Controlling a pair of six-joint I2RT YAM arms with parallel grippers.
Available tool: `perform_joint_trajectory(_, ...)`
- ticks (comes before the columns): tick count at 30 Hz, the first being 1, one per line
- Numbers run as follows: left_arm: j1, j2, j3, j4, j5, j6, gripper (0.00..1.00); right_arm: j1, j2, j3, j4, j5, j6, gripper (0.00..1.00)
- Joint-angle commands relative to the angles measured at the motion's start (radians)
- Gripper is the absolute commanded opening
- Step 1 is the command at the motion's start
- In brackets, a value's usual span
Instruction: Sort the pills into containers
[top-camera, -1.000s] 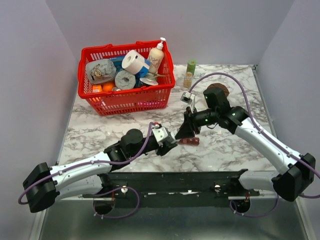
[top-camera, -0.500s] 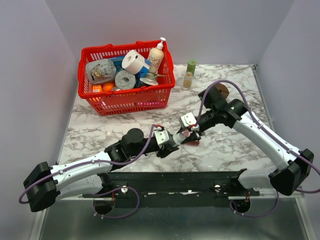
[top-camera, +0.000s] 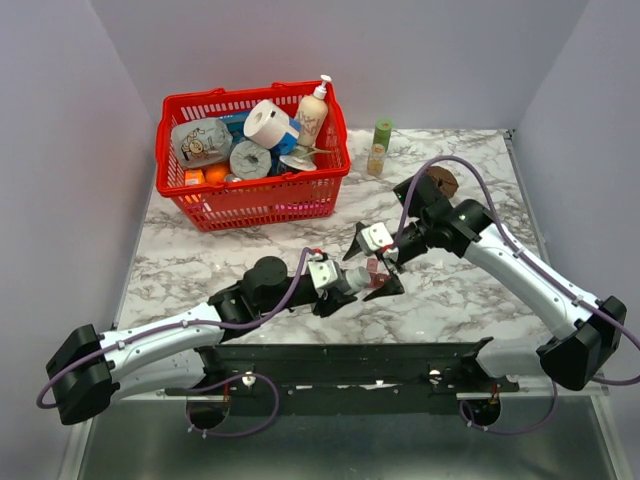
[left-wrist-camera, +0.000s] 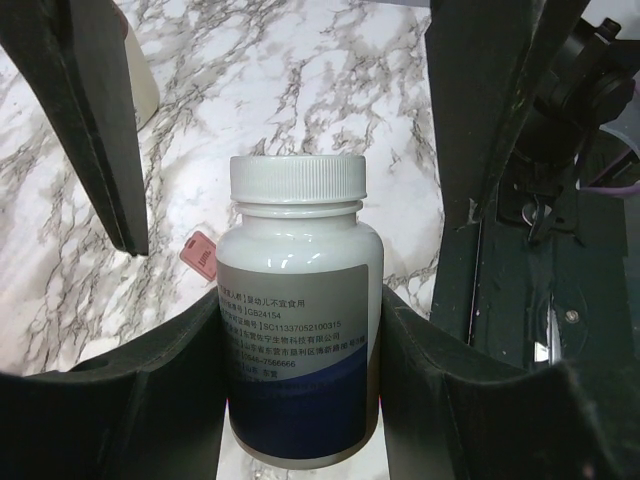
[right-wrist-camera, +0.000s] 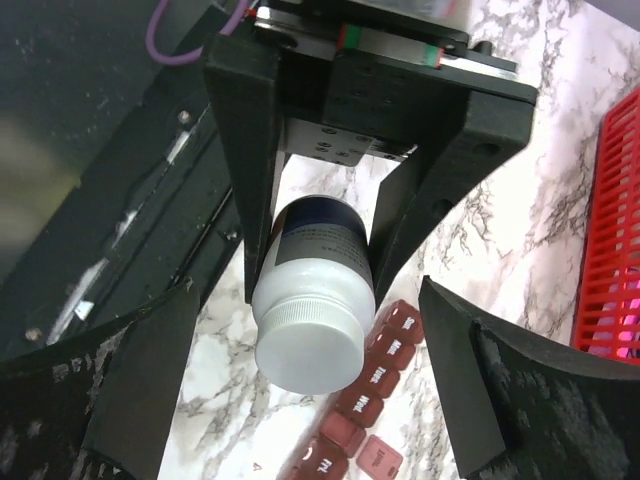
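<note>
My left gripper is shut on a white pill bottle with a blue-and-grey label and a ribbed white cap, held nearly level, well above the table. My right gripper is open wide, one finger on each side of the cap and not touching it. Just beyond the bottle lie the containers, a dark red strip of day-labelled compartments. One lid of the strip stands open. No pills show.
A red basket full of household items stands at the back left. A green-capped bottle and a round brown-topped tub stand at the back right. The black mounting rail runs along the near edge.
My right gripper was partly open at the bottle's cap a second ago, and has now opened wide. The left arm and the bottle stayed put.
</note>
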Motion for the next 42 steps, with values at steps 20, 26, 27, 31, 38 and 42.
perform_joint_trajectory(20, 0.000, -0.068, -0.016, 0.022, -0.104, 0.009, 0.00, -0.073, -0.140, -0.083, 0.385, 0.012, 1.184, 1.00)
perform_joint_trajectory(26, 0.002, -0.050, -0.009, 0.043, -0.110, 0.006, 0.00, -0.070, -0.133, -0.137, 0.426, 0.141, 1.289, 1.00)
perform_joint_trajectory(27, 0.002, -0.047, -0.006, 0.043, -0.110, 0.006, 0.00, -0.070, -0.121, -0.140, 0.429, 0.142, 1.290, 1.00)
perform_joint_trajectory(31, 0.000, -0.038, 0.000, 0.043, -0.107, 0.007, 0.00, -0.064, -0.096, -0.152, 0.454, 0.132, 1.315, 0.94)
perform_joint_trajectory(38, 0.000, -0.042, -0.006, 0.049, -0.116, 0.009, 0.00, -0.044, -0.067, -0.129, 0.426, 0.139, 1.304, 0.79)
perform_joint_trajectory(42, 0.002, -0.044, -0.009, 0.049, -0.121, 0.009, 0.00, -0.030, -0.056, -0.126, 0.411, 0.165, 1.287, 0.73)
